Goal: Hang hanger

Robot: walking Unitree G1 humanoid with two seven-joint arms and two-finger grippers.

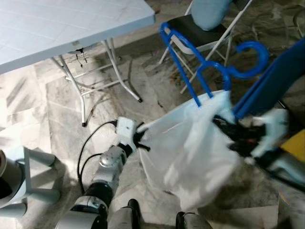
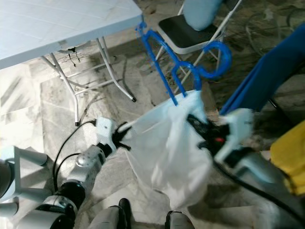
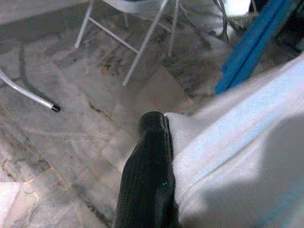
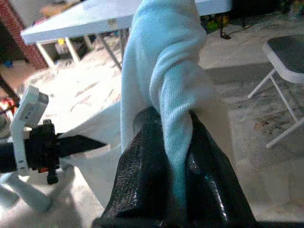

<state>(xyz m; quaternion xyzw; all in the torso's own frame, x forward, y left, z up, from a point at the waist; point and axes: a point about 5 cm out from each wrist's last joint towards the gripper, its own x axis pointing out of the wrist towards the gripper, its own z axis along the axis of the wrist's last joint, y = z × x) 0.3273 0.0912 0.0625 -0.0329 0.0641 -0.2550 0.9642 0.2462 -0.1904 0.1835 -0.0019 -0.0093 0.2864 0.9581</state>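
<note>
Left wrist cam: one black finger (image 3: 149, 175) of the left gripper (image 3: 164, 180) pressed vs. the white garment (image 3: 237, 152), cloth bunched right at its tip. Marble floor (image 3: 57, 142) beneath. White chair legs (image 3: 147, 42) beyond, a table foot (image 3: 56, 108) w/ black cap, a folded blue object near the cloth's edge.

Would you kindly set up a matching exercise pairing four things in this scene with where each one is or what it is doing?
1. hanger
2. white garment
3. left tool
4. folding table

a. pinching the garment's edge on the robot's left
b. standing on the marble floor, ahead to the left
c. stretched between both tools
d. blue, carrying the garment at its top

Pairs: 1-d, 2-c, 3-a, 4-b
</note>
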